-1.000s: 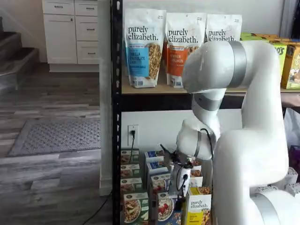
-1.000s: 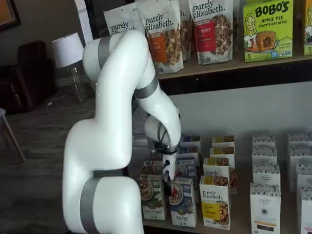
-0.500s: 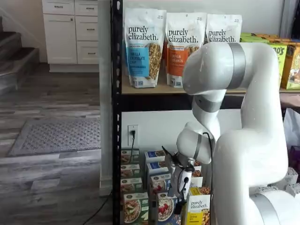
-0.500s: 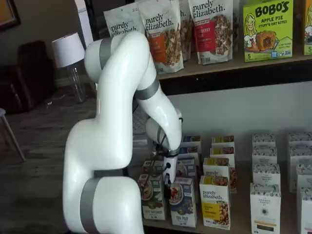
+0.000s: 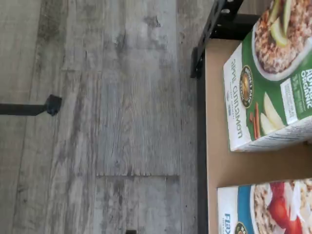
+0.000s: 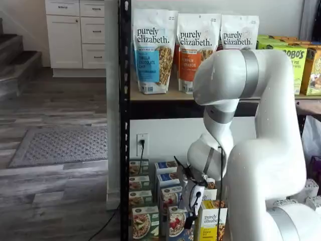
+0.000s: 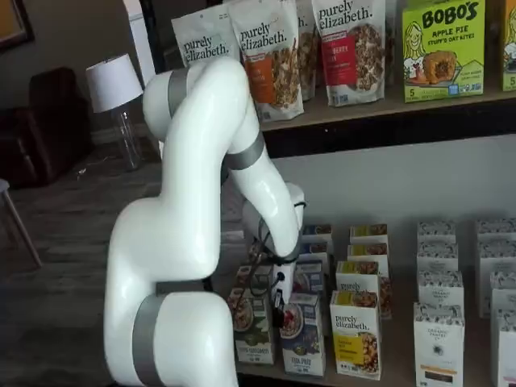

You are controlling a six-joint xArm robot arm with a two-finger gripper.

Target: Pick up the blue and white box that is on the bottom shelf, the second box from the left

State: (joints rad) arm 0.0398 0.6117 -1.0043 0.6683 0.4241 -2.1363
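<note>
Over the last second the gripper (image 7: pixel 278 316) has barely moved in both shelf views and now hangs at the top front edge of the blue and white box (image 7: pixel 303 334), which stands untouched at the front of the bottom shelf (image 5: pixel 217 161), between the green box (image 7: pixel 251 326) and the yellow box (image 7: pixel 355 334). Its fingers show only side-on, so I judge them spread wide with nothing held. Descent looks nearly finished; closing on the box comes next.

Seeing blue and white box (image 7: pixel 304 334) standing at front of bottom shelf (image 7: pixel 387 367), green-trimmed box (image 7: pixel 251 326) sitting left, "purely elizabeth" box (image 7: pixel 356 335) right, gripper (image 7: pixel 277 313) hanging just before it.
</note>
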